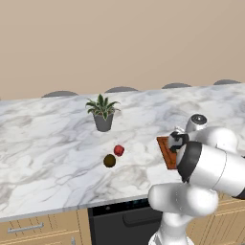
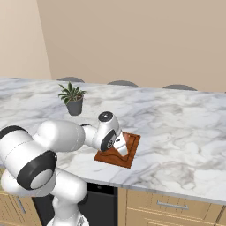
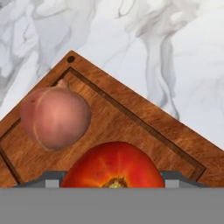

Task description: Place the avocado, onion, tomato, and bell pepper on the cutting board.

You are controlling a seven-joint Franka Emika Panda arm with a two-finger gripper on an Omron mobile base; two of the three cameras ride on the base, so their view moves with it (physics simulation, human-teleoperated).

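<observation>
In the hand view the bright red tomato (image 3: 113, 164) sits between my gripper's (image 3: 113, 178) two fingers, which are shut on it over the reddish-brown cutting board (image 3: 144, 127). The pale pinkish onion (image 3: 55, 117) lies on the board near its corner, beside the tomato. I cannot tell whether the tomato touches the wood. From the left base view, the dark avocado (image 1: 109, 161) and the crimson bell pepper (image 1: 119, 150) lie close together on the marble counter, left of the cutting board (image 1: 166, 150). My arm covers much of the cutting board (image 2: 129, 152) in the right base view.
A spiky green potted plant (image 1: 102, 113) stands on the counter behind the avocado and bell pepper, also in the right base view as the potted plant (image 2: 73, 99). The counter's front edge (image 1: 72, 203) runs just below the board, with drawers and a dark appliance underneath.
</observation>
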